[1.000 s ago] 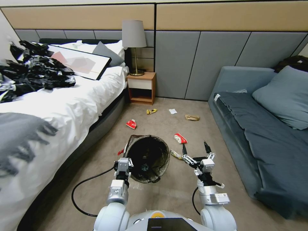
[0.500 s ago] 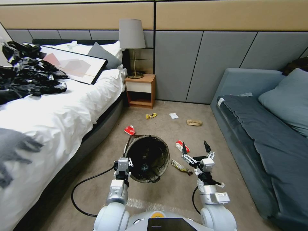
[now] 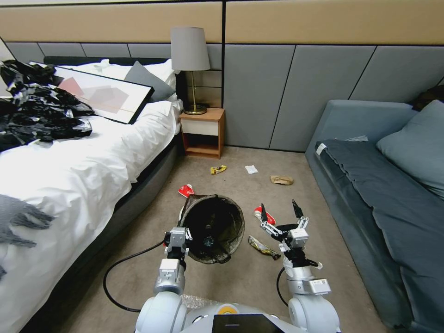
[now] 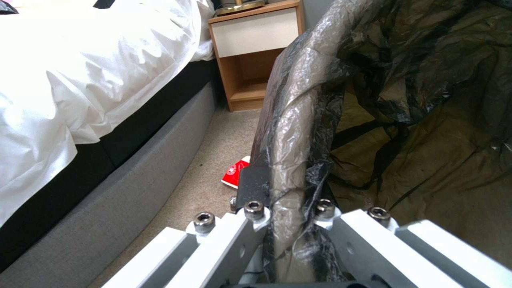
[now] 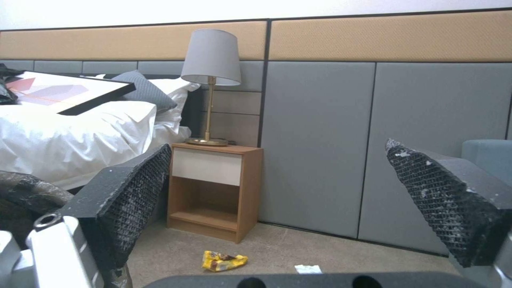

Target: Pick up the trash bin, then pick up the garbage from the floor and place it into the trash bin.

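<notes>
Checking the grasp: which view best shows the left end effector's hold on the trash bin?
The left wrist view: the left end effector pinches the trash bin rim close up. Head view shows it whole but small; right wrist view, just an edge.

We see head view high, facing down-forward; both wrist views low, close, sharing the nightstand (image 3: 202,132) (image 4: 251,52) (image 5: 213,192).
</notes>
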